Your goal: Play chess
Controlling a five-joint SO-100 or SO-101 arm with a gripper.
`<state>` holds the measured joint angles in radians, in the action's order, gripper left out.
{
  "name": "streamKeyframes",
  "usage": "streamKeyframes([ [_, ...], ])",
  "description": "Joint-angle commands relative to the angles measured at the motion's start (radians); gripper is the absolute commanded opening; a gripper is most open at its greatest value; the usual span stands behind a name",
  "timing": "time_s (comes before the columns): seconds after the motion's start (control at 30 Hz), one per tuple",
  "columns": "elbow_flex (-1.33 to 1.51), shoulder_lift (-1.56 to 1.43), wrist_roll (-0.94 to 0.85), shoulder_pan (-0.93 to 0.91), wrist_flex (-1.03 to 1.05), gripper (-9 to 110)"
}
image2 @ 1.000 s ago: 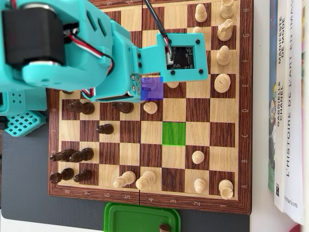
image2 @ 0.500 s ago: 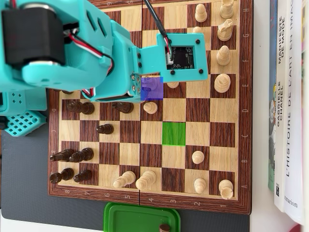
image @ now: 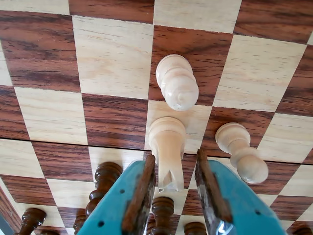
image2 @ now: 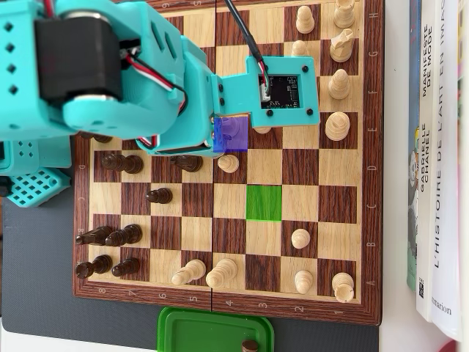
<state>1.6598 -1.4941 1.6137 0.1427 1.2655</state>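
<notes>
In the wrist view my gripper (image: 175, 156) is open, its teal fingers (image: 139, 196) with brown pads reaching in from the bottom edge. A light bishop (image: 167, 144) with a notched top stands between the pads, close to the left one and clear of the right one. A light pawn (image: 177, 81) stands just beyond it and another light pawn (image: 242, 149) to its right. In the overhead view the teal arm (image2: 168, 88) covers the chessboard's (image2: 370, 183) upper left and hides the gripper. A blue-marked square (image2: 234, 136) lies at the arm's edge, a green-marked square (image2: 264, 202) lower right.
Dark pieces (image: 105, 178) stand close behind the fingers. Overhead, dark pieces (image2: 121, 236) fill the left side and light pieces (image2: 337, 126) the right and bottom. A green container (image2: 205, 330) holding a dark piece sits below the board. Books (image2: 436, 147) lie right.
In the overhead view the arm has shifted to the right over the board. No pieces have moved.
</notes>
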Motion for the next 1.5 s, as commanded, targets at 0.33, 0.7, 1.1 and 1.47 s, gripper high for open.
streamKeyframes([
  [0.33, -0.044, -0.012, -0.002, -0.005, -0.008, 4],
  [0.7, -0.046, -0.02, -0.003, -0.005, -0.008, 3],
  [1.1, -0.031, -0.161, -0.003, -0.006, 0.003, 3],
  [1.47, -0.031, -0.249, -0.003, -0.067, 0.005, 3],
])
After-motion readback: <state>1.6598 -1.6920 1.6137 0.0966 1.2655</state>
